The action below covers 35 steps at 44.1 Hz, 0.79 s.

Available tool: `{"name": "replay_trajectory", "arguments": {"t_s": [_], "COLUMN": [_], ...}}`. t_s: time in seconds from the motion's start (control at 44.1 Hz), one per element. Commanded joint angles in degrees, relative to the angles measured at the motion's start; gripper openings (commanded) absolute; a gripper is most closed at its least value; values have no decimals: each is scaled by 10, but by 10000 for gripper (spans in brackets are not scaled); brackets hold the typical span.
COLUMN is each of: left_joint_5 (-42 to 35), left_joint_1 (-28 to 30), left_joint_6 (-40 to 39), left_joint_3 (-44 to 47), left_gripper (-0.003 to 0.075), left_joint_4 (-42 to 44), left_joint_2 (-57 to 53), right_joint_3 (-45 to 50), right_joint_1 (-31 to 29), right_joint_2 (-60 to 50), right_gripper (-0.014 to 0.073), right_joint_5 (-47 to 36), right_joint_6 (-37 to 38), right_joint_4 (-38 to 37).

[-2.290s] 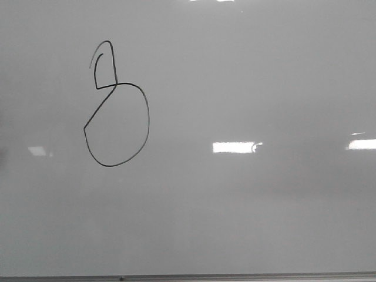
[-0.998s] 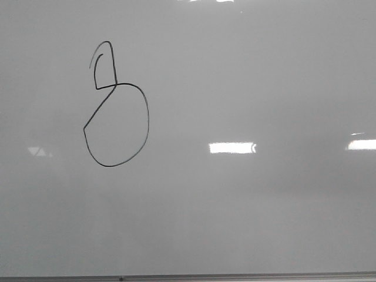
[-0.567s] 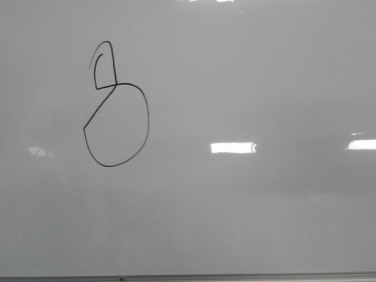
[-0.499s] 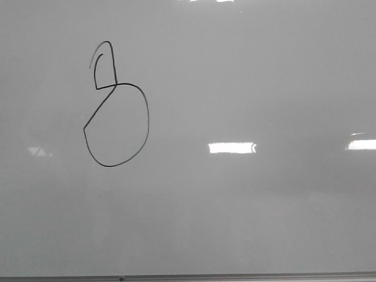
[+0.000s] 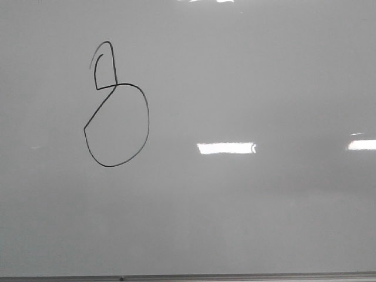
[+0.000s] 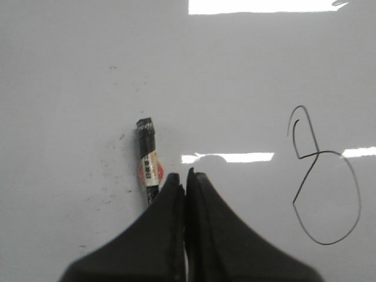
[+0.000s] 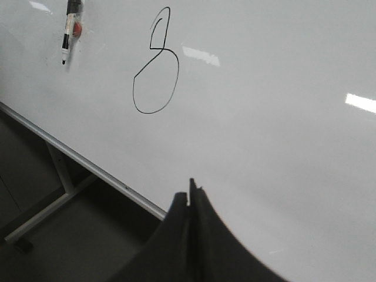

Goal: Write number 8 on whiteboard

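Note:
The number 8 (image 5: 116,124) is drawn in thin black line on the whiteboard (image 5: 247,70), at the upper left in the front view. It has a large round lower loop and a small narrow upper loop. It also shows in the left wrist view (image 6: 325,176) and the right wrist view (image 7: 155,64). My left gripper (image 6: 185,176) is shut and empty, beside a black marker (image 6: 148,167) that lies on the board. My right gripper (image 7: 189,197) is shut and empty, above the board's lower edge. Neither gripper shows in the front view.
The marker also shows in the right wrist view (image 7: 70,29), left of the figure. The board's grey frame edge (image 7: 82,161) and a metal stand leg (image 7: 47,208) over dark floor show there. Bright glare patches (image 5: 226,148) lie on the board.
The figure has not changed. The glare patch in the middle of the board has widened to the left, and the faint patch at the left has faded.

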Motion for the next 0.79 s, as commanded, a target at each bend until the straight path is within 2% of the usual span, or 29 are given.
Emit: {"name": "replay_trajectory", "arguments": {"t_s": [0.0,0.113,0.227,0.771], "left_joint_5": [-52,-68,-126,-120], "left_joint_1": [23,42,44,44], "left_joint_6": [2,2,2,2], "left_joint_3": [20,60,98,95], "left_gripper": [-20,-21,-20,-21], "left_joint_4": [-6,-6,-6,-6], "left_joint_2": [-16,-16,-16,-14], "right_joint_3": [-14,-14,-11,-11], "right_joint_1": [-3,-3,-2,-2], "right_joint_2": [8,8,8,8], "right_gripper": [-71,-71,-71,-71], "right_joint_5": [-45,-42,-41,-38], "right_joint_6": [-1,-1,-1,-1], "right_joint_4": [5,5,5,5]}}
